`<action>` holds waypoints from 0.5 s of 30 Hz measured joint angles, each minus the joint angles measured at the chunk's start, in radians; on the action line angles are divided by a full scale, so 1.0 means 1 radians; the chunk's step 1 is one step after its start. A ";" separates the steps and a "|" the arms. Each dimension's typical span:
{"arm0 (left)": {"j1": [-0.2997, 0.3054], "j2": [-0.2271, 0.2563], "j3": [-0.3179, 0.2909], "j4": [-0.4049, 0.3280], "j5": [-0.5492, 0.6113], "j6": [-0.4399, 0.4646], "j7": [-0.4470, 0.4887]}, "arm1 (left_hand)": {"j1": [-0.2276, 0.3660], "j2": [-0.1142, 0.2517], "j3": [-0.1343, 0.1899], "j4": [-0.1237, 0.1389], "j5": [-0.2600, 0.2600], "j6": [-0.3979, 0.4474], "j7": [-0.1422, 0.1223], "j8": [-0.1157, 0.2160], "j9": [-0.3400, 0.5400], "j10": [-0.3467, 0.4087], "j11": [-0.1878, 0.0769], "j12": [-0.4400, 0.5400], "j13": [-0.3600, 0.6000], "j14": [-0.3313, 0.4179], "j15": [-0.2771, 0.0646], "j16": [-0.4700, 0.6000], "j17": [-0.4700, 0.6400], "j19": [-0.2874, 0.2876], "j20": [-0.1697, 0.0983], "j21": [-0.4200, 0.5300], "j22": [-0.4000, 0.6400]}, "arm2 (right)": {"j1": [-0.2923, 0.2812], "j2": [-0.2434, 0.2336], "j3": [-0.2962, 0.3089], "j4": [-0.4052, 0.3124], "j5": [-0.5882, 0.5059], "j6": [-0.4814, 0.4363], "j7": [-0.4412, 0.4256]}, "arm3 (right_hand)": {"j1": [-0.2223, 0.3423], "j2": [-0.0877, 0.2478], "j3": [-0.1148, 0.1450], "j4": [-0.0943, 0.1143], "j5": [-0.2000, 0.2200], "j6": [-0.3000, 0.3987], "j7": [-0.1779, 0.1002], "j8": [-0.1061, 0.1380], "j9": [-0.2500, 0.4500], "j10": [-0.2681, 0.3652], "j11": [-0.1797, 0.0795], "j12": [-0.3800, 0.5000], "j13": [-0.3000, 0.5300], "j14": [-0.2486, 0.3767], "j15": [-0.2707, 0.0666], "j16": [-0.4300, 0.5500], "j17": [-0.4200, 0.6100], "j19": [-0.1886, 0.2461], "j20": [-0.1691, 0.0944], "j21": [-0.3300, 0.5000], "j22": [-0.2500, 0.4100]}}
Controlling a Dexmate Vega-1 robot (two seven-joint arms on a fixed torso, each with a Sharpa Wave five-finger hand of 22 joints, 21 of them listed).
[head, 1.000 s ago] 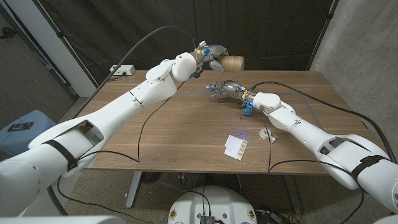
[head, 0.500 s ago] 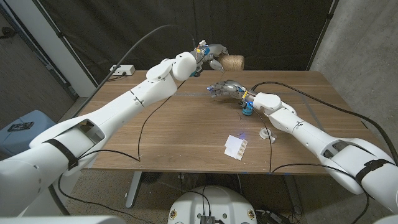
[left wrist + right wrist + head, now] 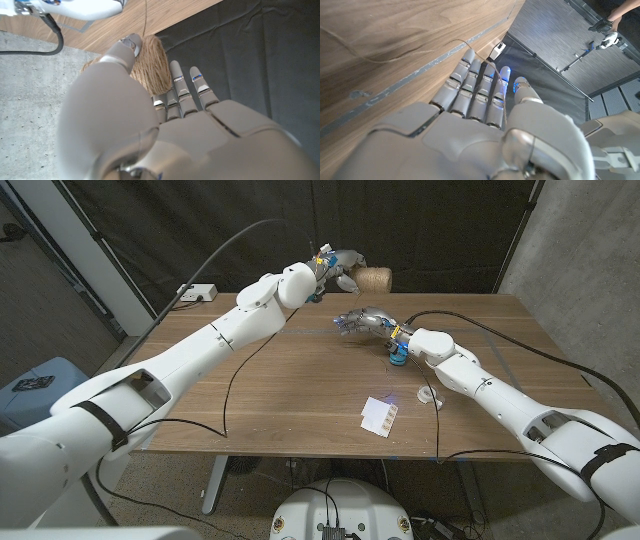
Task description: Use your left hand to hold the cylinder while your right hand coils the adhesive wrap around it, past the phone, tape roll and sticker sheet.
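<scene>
A cylinder [image 3: 377, 279] wound in tan cord is held off the table beyond its far edge by my left hand [image 3: 340, 269]. In the left wrist view the thumb and fingers [image 3: 176, 87] clasp the cylinder [image 3: 151, 62], and a thin strand [image 3: 146, 15] leads away from it. My right hand [image 3: 362, 321] hovers over the far middle of the table, just in front of the cylinder. In the right wrist view its fingers [image 3: 470, 87] lie straight and together, and the thin strand [image 3: 496, 85] crosses them and runs in under the thumb.
A white sticker sheet [image 3: 379, 416] lies near the table's front edge, with a clear tape roll [image 3: 430, 396] to its right. A small blue object [image 3: 397, 359] sits under my right wrist. A white power strip [image 3: 197, 292] lies beyond the table's far left. A person's gloved hand [image 3: 607, 31] shows far off.
My right hand has edged slightly to the right. The left hand and the cylinder have stayed where they were.
</scene>
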 measured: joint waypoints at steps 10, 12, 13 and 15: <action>-0.013 -0.012 0.006 0.034 -0.005 -0.011 0.009 | 0.000 0.000 0.000 0.000 0.000 0.000 0.000 0.000 0.000 0.000 0.000 -0.002 0.005 0.000 0.000 0.000 0.005 -0.003 0.003 0.000 0.000 | -0.022 -0.018 0.007 -0.055 -0.001 -0.007 -0.016 | 0.007 0.001 0.000 0.000 0.000 0.011 0.000 0.000 0.000 0.015 0.000 0.004 -0.004 0.006 0.000 0.000 0.000 0.007 0.000 0.000 0.000; -0.016 -0.014 0.007 0.041 -0.006 -0.014 0.013 | 0.000 0.000 0.000 0.000 0.000 0.000 0.000 0.000 0.000 0.000 0.000 -0.003 0.005 0.000 0.000 0.000 0.005 -0.003 0.003 0.000 0.000 | -0.030 -0.024 0.010 -0.073 -0.001 -0.009 -0.020 | 0.008 0.000 0.000 0.000 0.000 0.011 0.000 0.000 0.000 0.016 -0.001 0.004 -0.004 0.011 -0.005 0.000 0.000 0.007 0.000 0.000 0.000; -0.017 -0.016 0.008 0.044 -0.007 -0.015 0.014 | 0.000 0.000 0.000 0.000 0.000 0.000 0.000 0.000 0.000 0.000 0.000 -0.004 0.005 0.000 0.000 0.000 0.005 -0.003 0.003 0.000 0.000 | -0.032 -0.025 0.011 -0.079 -0.001 -0.010 -0.021 | 0.008 0.000 0.000 0.000 0.000 0.011 0.000 0.000 0.000 0.016 -0.001 0.004 -0.004 0.011 -0.005 0.000 0.000 0.007 0.000 0.000 0.000; -0.020 -0.018 0.009 0.051 -0.009 -0.017 0.017 | 0.000 0.000 0.000 0.000 0.005 0.000 0.000 0.000 0.000 0.000 0.000 -0.003 0.004 0.000 0.000 0.000 0.005 -0.003 0.003 0.000 0.000 | -0.036 -0.028 0.013 -0.088 0.000 -0.012 -0.023 | 0.008 0.000 0.000 0.000 0.000 0.011 0.000 0.000 0.000 0.016 -0.001 0.004 -0.004 0.011 -0.005 0.000 0.000 0.007 0.000 0.000 0.000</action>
